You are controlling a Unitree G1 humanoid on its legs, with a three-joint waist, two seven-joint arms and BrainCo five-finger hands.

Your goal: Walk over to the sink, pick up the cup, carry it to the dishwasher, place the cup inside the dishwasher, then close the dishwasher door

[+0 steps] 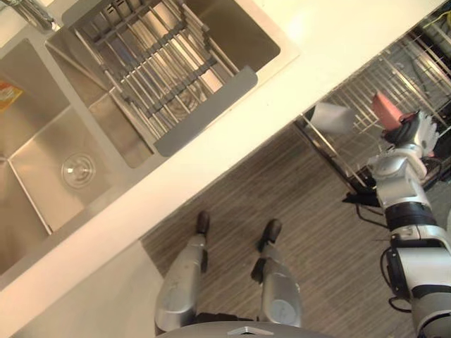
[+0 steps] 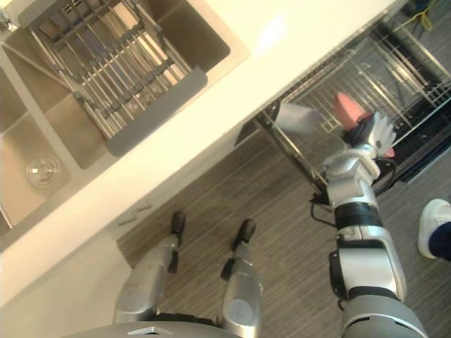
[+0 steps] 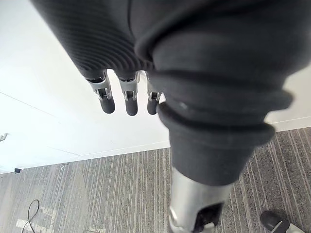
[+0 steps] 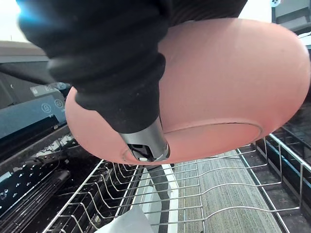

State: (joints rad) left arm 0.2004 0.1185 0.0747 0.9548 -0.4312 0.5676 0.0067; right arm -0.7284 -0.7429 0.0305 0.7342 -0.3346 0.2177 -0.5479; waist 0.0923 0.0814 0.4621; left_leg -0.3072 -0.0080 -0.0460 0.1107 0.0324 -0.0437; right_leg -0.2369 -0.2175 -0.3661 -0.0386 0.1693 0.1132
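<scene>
The cup [image 4: 233, 82] is salmon pink and smooth, and my right hand [image 2: 373, 134] is shut on it, thumb [image 4: 145, 143] pressed against its side. The cup [image 1: 386, 107] hangs just above the wire rack [image 4: 209, 194] of the open dishwasher [image 2: 394, 77], at the right under the counter edge. Its base faces down toward the rack wires. My left hand [image 3: 127, 94] hangs at my side with relaxed straight fingers, holding nothing, above striped grey flooring.
A cream counter [image 1: 282, 105] runs diagonally, with a steel double sink [image 1: 56, 162] and a grey drying rack [image 1: 162, 63] set in it. A white item [image 2: 296, 118] lies in the dishwasher rack beside the cup. A person's white shoe [image 2: 433, 225] stands at the right.
</scene>
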